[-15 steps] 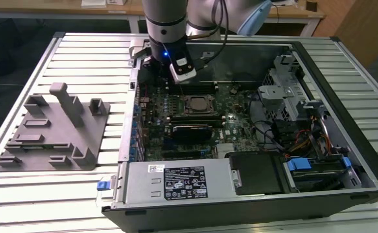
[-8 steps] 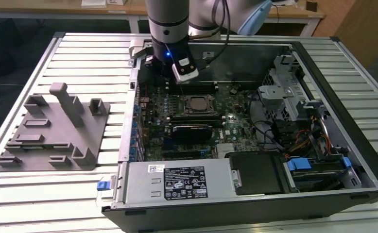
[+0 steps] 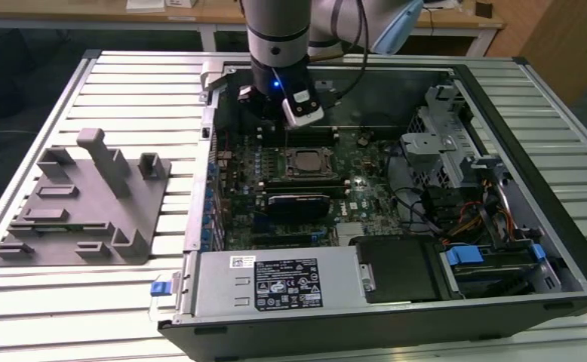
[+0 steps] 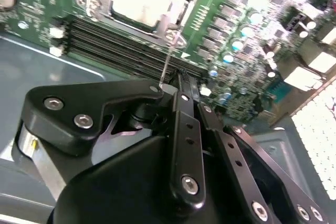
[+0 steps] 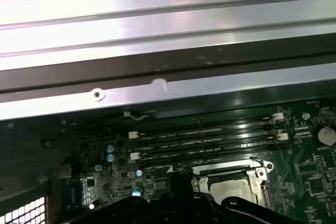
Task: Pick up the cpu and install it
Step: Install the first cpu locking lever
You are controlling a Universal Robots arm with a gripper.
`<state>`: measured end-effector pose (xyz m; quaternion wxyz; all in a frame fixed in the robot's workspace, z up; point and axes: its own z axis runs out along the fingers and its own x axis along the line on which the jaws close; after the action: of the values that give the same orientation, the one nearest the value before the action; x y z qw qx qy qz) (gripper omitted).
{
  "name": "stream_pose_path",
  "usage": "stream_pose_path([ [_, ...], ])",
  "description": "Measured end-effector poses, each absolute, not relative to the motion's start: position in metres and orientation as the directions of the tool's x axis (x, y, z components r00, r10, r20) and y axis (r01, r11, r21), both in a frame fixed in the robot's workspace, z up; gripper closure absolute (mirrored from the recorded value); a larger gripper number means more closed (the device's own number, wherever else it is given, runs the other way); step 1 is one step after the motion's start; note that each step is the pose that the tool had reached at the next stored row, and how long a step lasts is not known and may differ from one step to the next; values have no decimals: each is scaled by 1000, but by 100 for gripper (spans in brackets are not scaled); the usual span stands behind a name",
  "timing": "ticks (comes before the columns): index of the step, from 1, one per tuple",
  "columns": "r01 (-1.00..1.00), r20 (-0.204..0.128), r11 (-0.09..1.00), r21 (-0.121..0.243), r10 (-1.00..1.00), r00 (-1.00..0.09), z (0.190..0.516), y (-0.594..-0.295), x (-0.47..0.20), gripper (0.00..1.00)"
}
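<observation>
- The cpu [image 5: 231, 190] is seen seated in its socket [image 5: 226, 170].
- The gripper [image 4: 178, 83], closed beside the thin lever [image 4: 169, 56], should be moved gently and straight.

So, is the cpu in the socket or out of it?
In: the cpu lies flat inside the socket frame on the motherboard. Whether it is latched, cannot tell.

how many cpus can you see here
1: the cpu lies in the motherboard socket, close to the gripper. Another could be hidden behind the arm.
</observation>
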<state>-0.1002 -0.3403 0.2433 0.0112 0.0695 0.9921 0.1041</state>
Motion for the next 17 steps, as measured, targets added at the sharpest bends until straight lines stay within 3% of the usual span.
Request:
stream_pose_path([
  [17, 139, -8, 969, 206, 143, -990, 241, -340, -77, 89],
])
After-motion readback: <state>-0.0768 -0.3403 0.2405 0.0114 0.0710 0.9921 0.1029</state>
